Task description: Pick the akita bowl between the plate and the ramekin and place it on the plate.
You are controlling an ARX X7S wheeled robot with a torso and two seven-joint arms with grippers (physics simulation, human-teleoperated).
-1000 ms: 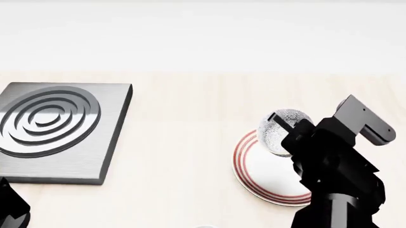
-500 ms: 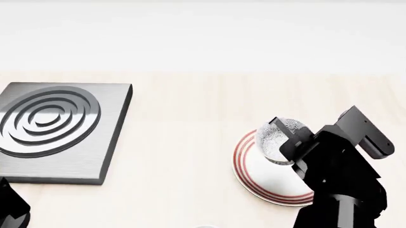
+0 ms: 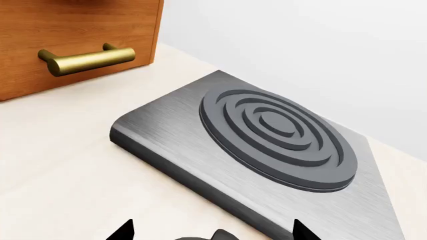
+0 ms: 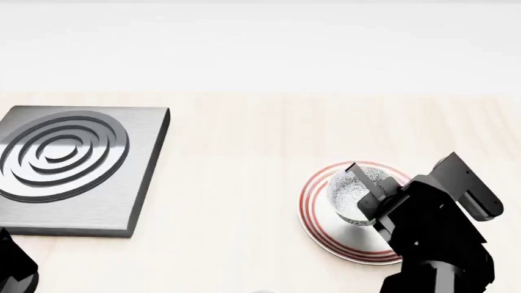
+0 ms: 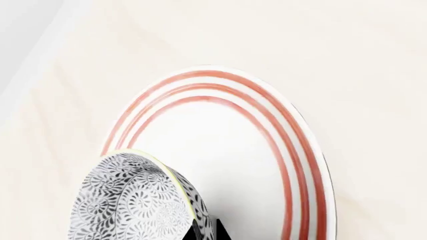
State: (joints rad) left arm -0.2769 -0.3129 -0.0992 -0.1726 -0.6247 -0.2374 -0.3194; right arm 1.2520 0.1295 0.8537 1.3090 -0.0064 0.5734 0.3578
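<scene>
Akita bowl [image 4: 352,196] gripped at rim by right gripper [image 4: 368,190], tilted over the plate [image 4: 318,210]; lowering & release left; left gripper open and empty.

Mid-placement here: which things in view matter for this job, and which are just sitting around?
In the job: akita bowl, held by the right gripper over the plate.

Just lying about: the grey stove burner slab, the wooden drawer with brass handle, and the idle left gripper. The ramekin is not in view.
</scene>
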